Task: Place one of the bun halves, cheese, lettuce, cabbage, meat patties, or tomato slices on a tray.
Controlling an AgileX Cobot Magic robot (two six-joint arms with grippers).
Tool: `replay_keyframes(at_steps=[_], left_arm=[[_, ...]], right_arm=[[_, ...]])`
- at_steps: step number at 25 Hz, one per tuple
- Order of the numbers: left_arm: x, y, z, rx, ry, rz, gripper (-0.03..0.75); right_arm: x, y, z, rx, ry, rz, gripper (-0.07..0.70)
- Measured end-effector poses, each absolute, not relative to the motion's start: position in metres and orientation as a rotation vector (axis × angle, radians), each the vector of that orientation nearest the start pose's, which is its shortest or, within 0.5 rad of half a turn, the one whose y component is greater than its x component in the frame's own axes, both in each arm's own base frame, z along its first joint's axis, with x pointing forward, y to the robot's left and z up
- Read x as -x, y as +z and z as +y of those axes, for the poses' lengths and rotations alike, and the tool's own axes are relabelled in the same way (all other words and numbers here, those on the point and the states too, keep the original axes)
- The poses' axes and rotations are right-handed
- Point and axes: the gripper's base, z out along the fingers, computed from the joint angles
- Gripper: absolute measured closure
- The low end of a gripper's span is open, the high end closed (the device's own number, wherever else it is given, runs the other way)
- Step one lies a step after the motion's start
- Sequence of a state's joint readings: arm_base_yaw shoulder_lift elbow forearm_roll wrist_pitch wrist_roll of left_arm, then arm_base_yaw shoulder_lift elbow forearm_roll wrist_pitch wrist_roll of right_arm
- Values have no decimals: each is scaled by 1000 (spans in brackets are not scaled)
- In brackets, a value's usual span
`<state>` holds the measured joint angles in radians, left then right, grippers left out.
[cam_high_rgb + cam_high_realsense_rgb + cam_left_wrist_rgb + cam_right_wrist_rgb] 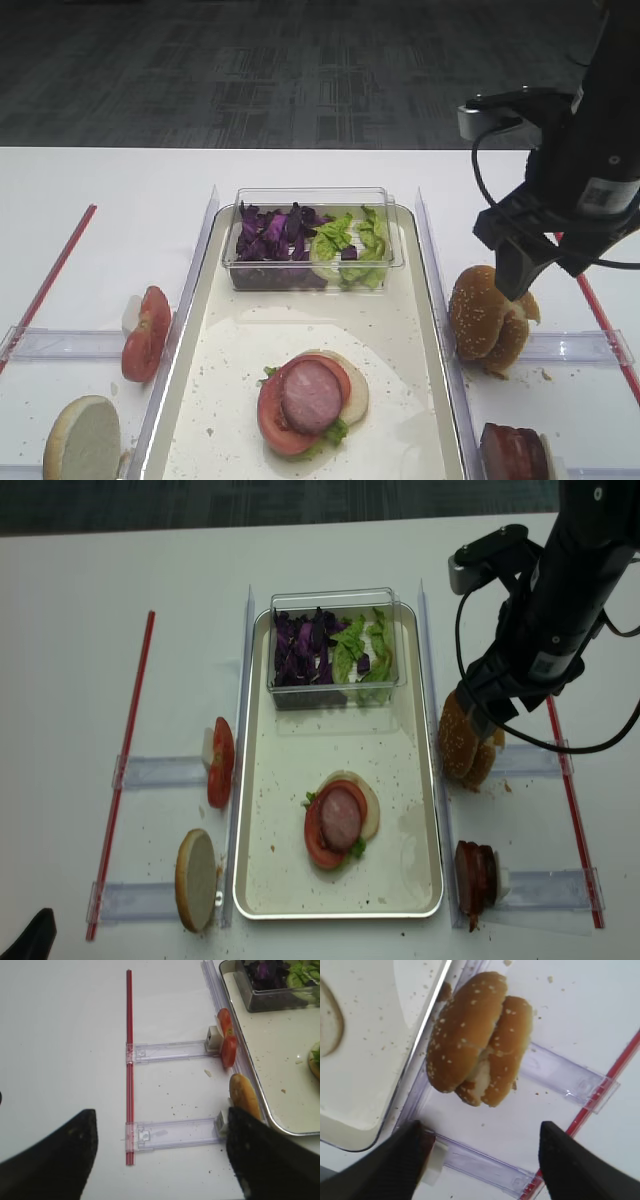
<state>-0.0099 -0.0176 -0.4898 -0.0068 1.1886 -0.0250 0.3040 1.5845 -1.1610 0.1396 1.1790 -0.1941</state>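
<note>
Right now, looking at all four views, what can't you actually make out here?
- Left gripper: its wrist view shows only two dark fingers at the bottom edge, apart with nothing between them; both overhead views miss it.
- Sesame bun halves: the right gripper covers their tops from overhead.
- Stack on the tray: the bun base is mostly under the tomato slice and meat patty.

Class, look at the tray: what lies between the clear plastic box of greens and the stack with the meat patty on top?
Only bare tray floor with scattered crumbs separates the clear plastic box from the meat patty stack, as both high views show.
</note>
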Motion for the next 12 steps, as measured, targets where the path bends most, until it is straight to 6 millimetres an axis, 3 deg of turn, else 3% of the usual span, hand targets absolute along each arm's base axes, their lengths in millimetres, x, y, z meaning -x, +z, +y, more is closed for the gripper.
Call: replay_keyframes(at_steps=[7,12], left_arm=[[12,264,0,15,-28,2165,223],[12,264,0,15,-28,2165,223]], right_arm=[[-279,253,89,583,80,3025,114],[-287,253,62,438,85,3036,114]])
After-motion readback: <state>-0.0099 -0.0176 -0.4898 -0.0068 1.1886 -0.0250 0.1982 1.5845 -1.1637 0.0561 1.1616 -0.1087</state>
